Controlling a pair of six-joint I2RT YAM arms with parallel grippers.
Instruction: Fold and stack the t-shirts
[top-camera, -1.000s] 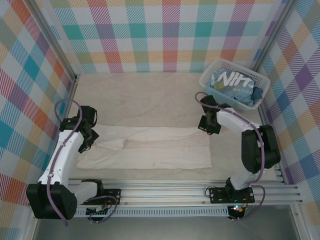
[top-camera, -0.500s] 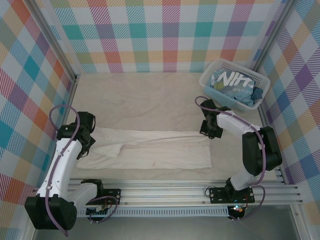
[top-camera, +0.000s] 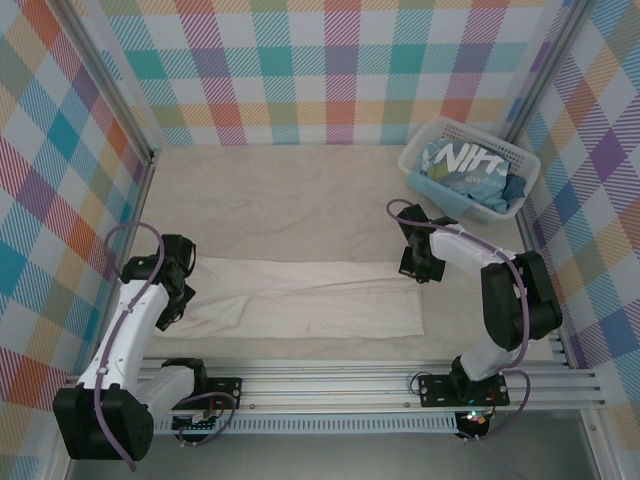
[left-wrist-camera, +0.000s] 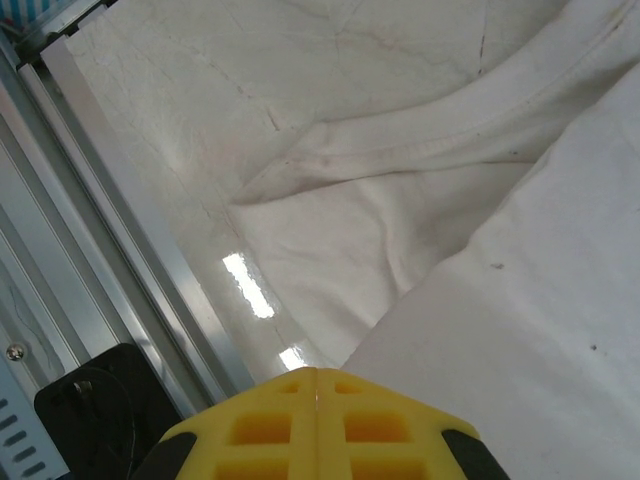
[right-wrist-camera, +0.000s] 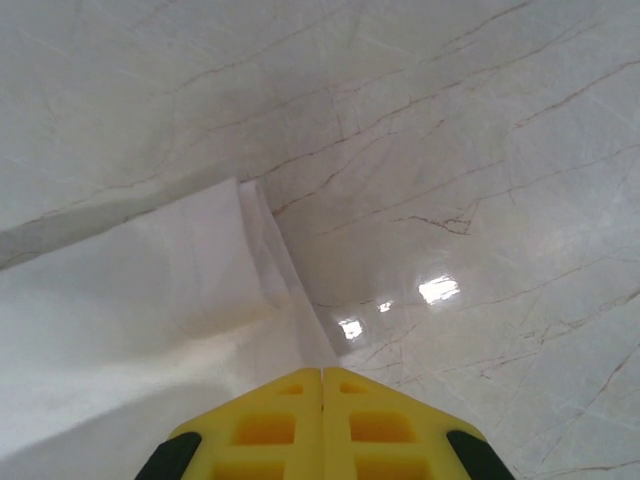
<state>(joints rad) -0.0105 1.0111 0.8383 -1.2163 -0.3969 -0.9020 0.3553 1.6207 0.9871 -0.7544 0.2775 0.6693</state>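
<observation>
From the top camera, the cream t-shirt lay flat on the surface as a long, narrow folded band, its long axis running left to right, parallel to the near rail. The left end effector sat at the band's left end and the right end effector at its far right corner. Well apart, in the back right corner, the white basket held the light blue t-shirt, crumpled, with its white lettering facing up. Over to the left wrist camera: the yellow fingers were pressed together, and a raised sheet of the cream t-shirt ran right down into them, so they looked clamped on its edge. Beyond, a curved hemmed fold lay on the glossy surface. On the right wrist camera, the fingers were together too, pinching a layered corner of the cream t-shirt, which spread away to the left over the marbled surface.
</observation>
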